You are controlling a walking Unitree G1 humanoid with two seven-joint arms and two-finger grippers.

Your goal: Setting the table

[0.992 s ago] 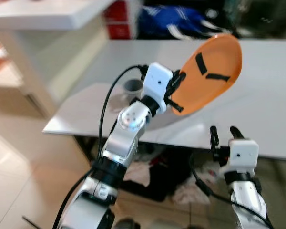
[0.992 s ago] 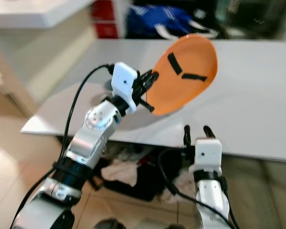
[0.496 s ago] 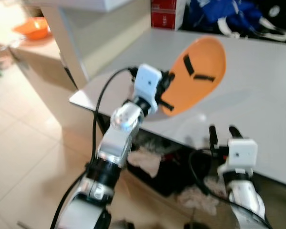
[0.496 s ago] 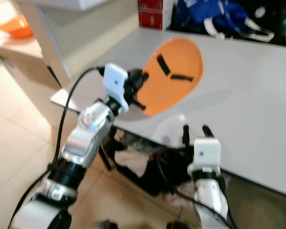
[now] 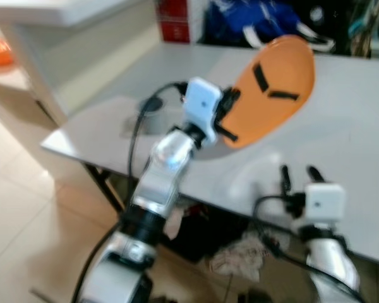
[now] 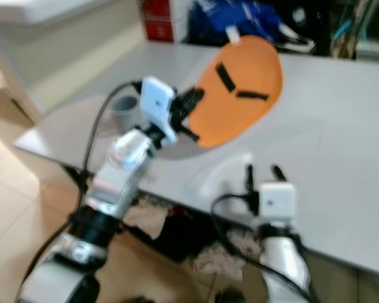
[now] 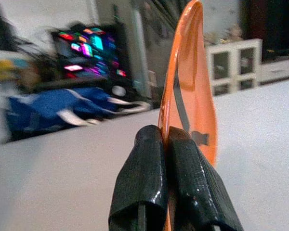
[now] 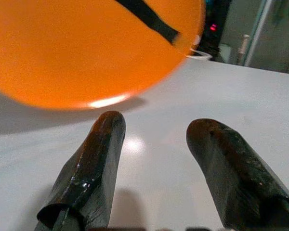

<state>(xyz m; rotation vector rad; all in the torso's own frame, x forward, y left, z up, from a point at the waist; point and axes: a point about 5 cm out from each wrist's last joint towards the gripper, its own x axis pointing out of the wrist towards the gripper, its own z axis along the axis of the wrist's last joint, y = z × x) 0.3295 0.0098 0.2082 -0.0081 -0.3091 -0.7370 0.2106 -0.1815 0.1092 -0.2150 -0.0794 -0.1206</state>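
Left gripper point(image 5: 230, 113) pinches the tilted orange plate point(image 5: 275, 88) by its rim above the table point(image 5: 354, 139), where it could slip; right gripper point(image 5: 298, 175) spread, empty.

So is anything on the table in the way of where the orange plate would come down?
Nothing visible. The left gripper holds the orange plate tilted above the white table, bare beneath it. A grey cup stands off to the left; the right gripper waits open at the near edge.

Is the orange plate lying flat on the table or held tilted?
Tilted, off the table. The left gripper pinches the orange plate by its rim, steeply on edge above the white table.
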